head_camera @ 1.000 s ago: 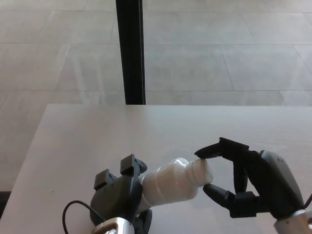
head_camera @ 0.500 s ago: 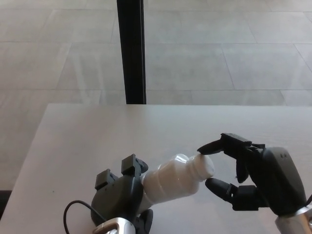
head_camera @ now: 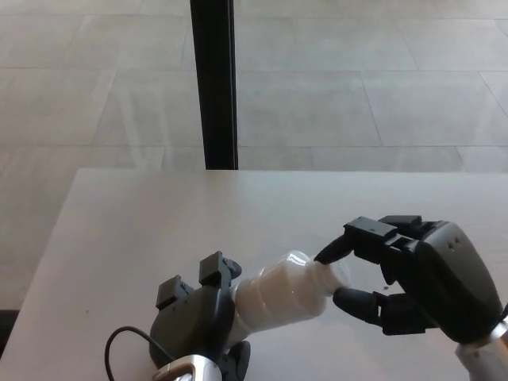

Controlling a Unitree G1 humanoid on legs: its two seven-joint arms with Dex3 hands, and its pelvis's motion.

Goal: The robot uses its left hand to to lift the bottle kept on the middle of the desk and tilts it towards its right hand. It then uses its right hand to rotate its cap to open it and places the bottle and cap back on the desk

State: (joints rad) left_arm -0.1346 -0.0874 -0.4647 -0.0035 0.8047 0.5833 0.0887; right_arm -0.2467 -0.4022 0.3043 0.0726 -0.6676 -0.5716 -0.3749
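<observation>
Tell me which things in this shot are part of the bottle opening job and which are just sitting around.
Part of the job:
- white bottle, tilted to the right
- its cap, between the right hand's fingertips
- left hand, shut on the bottle's body
- right hand, at the cap
- desk

Just there:
- black cable by the left wrist
- black pillar behind the desk
- tiled floor

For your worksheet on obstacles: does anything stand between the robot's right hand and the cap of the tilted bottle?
Nothing visible does. The right hand is already at the cap, its fingertips at the cap's end, while the left hand holds the white bottle tilted over the desk.
</observation>
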